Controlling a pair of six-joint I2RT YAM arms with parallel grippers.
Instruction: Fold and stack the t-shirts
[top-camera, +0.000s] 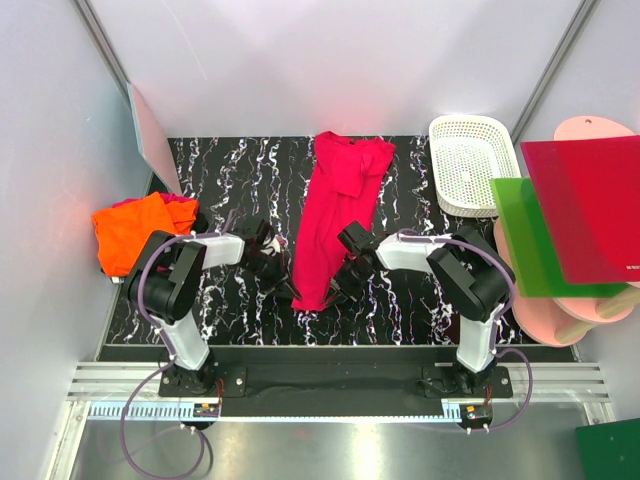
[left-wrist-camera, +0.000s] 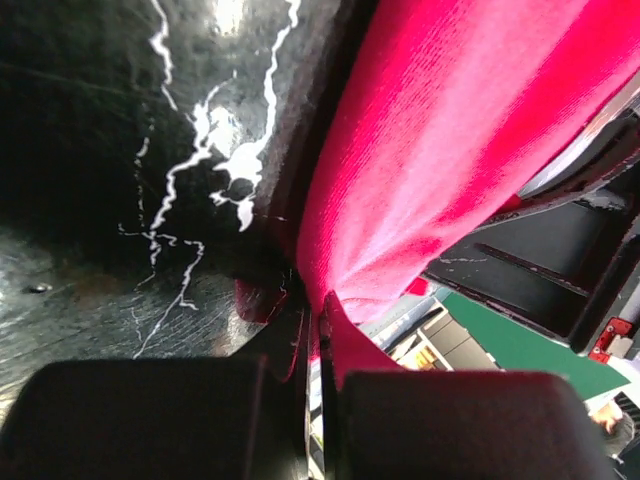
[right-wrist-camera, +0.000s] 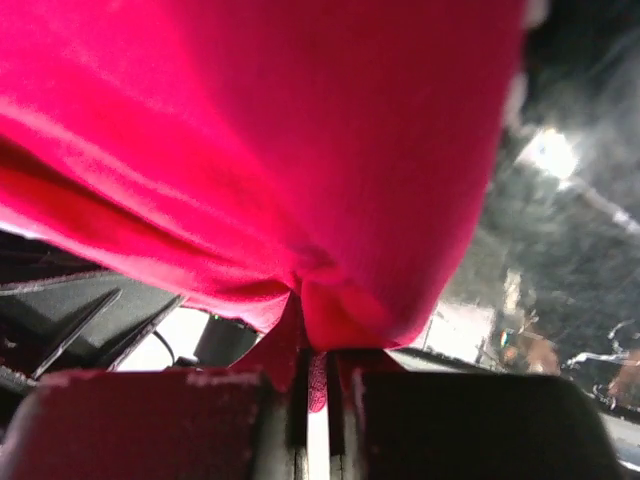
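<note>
Black table (top-camera: 220, 170) w/ white squiggles, under all of it. On its middle, red t-shirt (top-camera: 335, 210), folded long and thin, neck end at the far side, bottom end near the arms.

Past the R edge, red board (top-camera: 590, 205) lying partly over green board (top-camera: 530, 245), both on top of pink round boards (top-camera: 590, 310). Just L of those, at the far R corner of the table, white basket (top-camera: 470, 165) (sides full of little holes).

At the L edge, orange t-shirt (top-camera: 130, 228), bunched in a heap, well apart from the red one.

Then the small stuff: left gripper (left-wrist-camera: 316, 345) clamped tight on the L side of the red t-shirt's near end, right gripper (right-wrist-camera: 316, 380) clamped tight on the R side of that same end. In both wrist views, red cloth pinched in the thin gap btw the dark fingers (left-wrist-camera: 150, 420), spreading out wide from there, shiny table behind. Can't tell if that end is up off the table.
</note>
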